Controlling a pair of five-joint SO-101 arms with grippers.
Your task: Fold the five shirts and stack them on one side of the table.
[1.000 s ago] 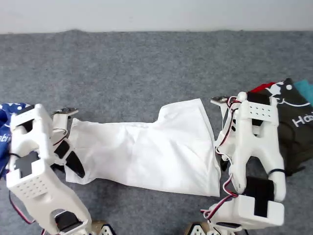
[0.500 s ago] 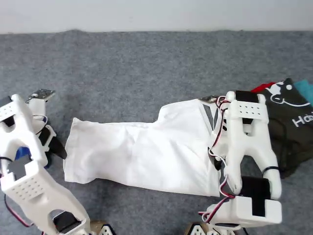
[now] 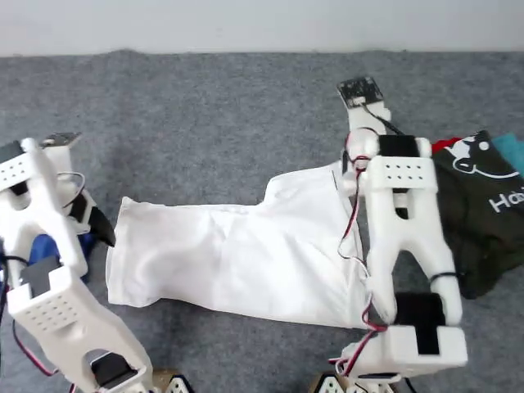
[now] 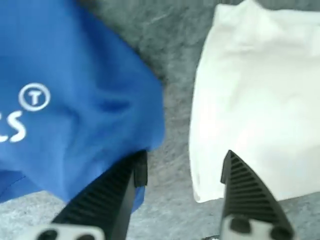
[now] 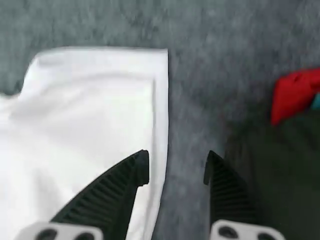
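— How is the white shirt (image 3: pixel 237 262) laid?
— It is spread flat on the grey table (image 3: pixel 205 115) between the two arms. It is folded into a long band and lightly creased, with one end wider than the other.
— What is seen beside it?
— A blue shirt (image 4: pixel 65 110) with white print is bunched just beside its narrow end, a strip of table between them. A black shirt (image 3: pixel 483 221) with white print is heaped off its wide end. Scraps of red cloth (image 5: pixel 295 95) and teal cloth (image 3: pixel 509 147) are seen by the black one, along its far edge; whether those are shirts cannot be told.
— And the count?
— Three shirts are made out for certain, one of each colour. Two arms and two grippers are counted.
— How are the grippers held?
— The left gripper (image 4: pixel 184 165) is held with fingers apart over the gap at the white shirt's narrow end, nothing between them. The right gripper (image 5: pixel 176 162) is likewise spread, nothing gripped, over the edge of the white shirt's wide end.
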